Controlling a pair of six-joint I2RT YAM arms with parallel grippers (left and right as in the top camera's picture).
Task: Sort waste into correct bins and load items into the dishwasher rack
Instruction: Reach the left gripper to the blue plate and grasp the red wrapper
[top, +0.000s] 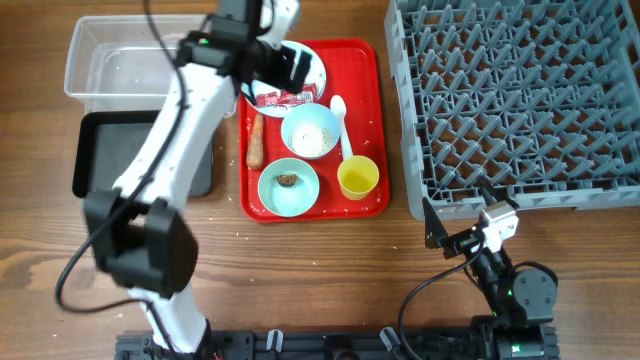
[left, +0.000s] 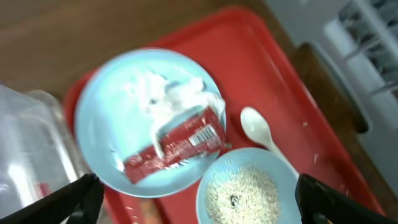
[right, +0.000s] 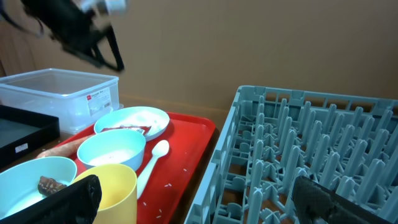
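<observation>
My left gripper (top: 278, 75) (left: 199, 208) is open and empty, hovering over the pale-blue plate (left: 124, 93) at the back of the red tray (top: 365, 60). The red-and-white wrapper (top: 285, 98) (left: 177, 143) lies on that plate. A bowl of rice grains (top: 310, 130) (left: 245, 186), a bowl with the brown lump (top: 289, 187), the yellow cup (top: 358, 177) (right: 115, 183), the white spoon (top: 342, 125) (left: 256, 126) and the carrot stick (top: 256, 140) are on the tray. My right gripper (top: 450, 222) (right: 208, 202) is open and empty, well above the table by the grey rack's (top: 520, 100) front left corner.
The clear tub (top: 110, 55) stands at the back left with the black tub (top: 95, 150) in front of it, both left of the tray. My left arm reaches across the black tub. A few loose grains lie on the tray and on the table.
</observation>
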